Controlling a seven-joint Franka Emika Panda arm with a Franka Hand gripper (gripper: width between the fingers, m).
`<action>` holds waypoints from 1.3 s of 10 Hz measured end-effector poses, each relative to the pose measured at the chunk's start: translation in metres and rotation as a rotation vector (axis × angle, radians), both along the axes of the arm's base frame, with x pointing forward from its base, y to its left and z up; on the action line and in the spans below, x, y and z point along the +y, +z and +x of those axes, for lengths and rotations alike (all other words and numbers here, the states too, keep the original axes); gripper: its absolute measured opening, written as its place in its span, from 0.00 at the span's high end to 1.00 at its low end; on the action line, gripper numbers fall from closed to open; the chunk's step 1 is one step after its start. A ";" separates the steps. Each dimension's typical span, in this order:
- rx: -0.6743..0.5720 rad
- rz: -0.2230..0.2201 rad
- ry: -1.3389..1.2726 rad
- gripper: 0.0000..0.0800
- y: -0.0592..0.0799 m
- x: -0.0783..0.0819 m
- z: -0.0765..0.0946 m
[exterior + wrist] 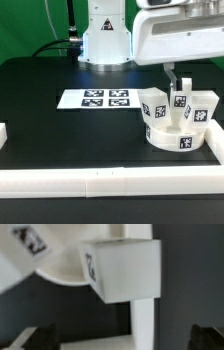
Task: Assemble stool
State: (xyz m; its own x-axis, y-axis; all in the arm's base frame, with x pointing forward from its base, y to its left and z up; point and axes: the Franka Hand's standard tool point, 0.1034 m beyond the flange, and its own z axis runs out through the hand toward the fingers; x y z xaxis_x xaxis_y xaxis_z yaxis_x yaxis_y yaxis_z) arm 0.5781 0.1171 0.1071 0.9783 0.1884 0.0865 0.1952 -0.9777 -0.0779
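Nearest the camera, along the bottom of the exterior frame, the long white plastic border rail (110, 182) runs edge to edge, seemingly a stop to brace parts against, and the round white plastic seat disc (180, 135) sits just behind it at the lower right, probably pushed there so it cannot slide. Rising from the disc are the small white rectangular leg blocks (179, 108), smooth, matte and square-edged, each carrying black-and-white square tags; they appear already seated in the sockets, which suggests the stool is near finished. Just above them hangs the robot's two-finger gripper (174, 79), its dark fingers (36, 337) spread apart in the wrist view and gripping nothing, with one leg block (122, 269) and the curved disc rim (45, 272) lying beyond them, out of contact. Farther back, at centre left, the thin flat marker board (95, 98) lies on the black matte table (60, 135). Behind it stands the glossy white arm base (105, 35).
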 end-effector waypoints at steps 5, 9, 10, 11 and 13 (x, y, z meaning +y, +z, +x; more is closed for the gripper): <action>0.060 -0.057 0.378 0.19 -0.003 0.011 -0.008; 0.037 -0.092 0.704 0.19 -0.008 -0.001 -0.010; 0.048 -0.096 0.794 0.19 -0.012 -0.005 -0.013; 0.051 -0.110 0.863 0.19 -0.014 -0.007 -0.013; 0.050 -0.136 1.009 0.19 -0.016 -0.007 -0.013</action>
